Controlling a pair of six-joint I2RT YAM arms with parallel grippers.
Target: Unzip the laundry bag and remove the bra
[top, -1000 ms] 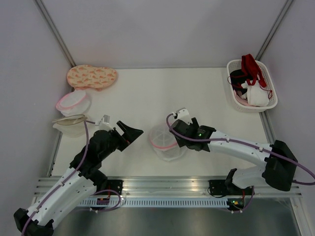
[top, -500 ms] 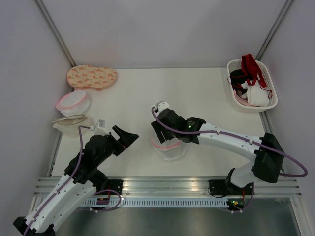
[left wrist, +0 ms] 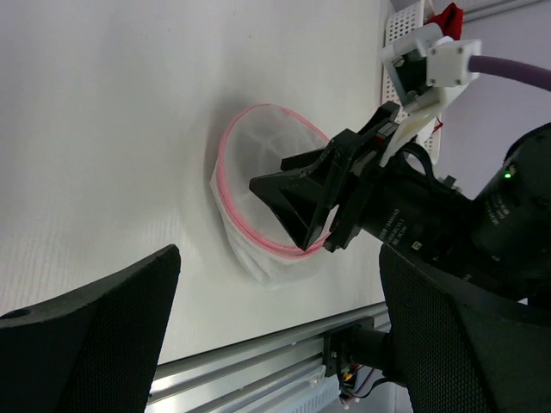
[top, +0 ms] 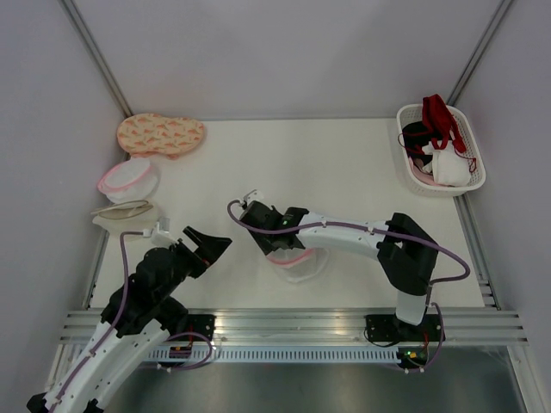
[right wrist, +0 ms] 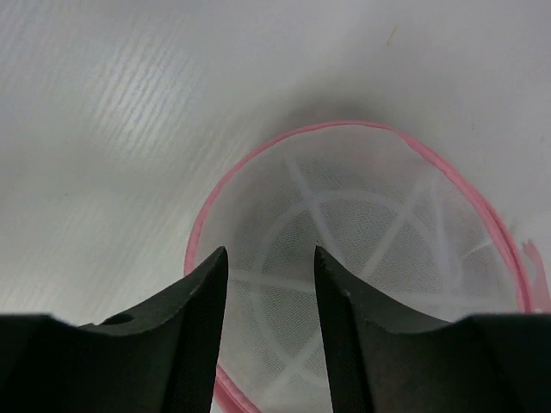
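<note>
The laundry bag [top: 299, 263] is see-through white mesh with a pink zipper rim and lies on the white table near the front middle. It also shows in the left wrist view [left wrist: 258, 155] and the right wrist view [right wrist: 362, 215]. My right gripper [top: 271, 242] is open and hovers over the bag's left rim, its fingers [right wrist: 198, 301] apart above the mesh with nothing between them. My left gripper [top: 215, 244] is open and empty, left of the bag and apart from it. No taupe bra shows in any view.
A white basket [top: 472, 138] with red, black and white garments stands at the back right. At the left edge lie a beige-rimmed mesh bag [top: 120, 215], a fuller pink-rimmed bag [top: 129, 178] and an orange patterned piece [top: 161, 133]. A metal rail [top: 293, 323] runs along the front.
My right gripper has swung left, from the bag's right side across to its left rim. The bag lies where it was. My left gripper has drawn back down and left.
</note>
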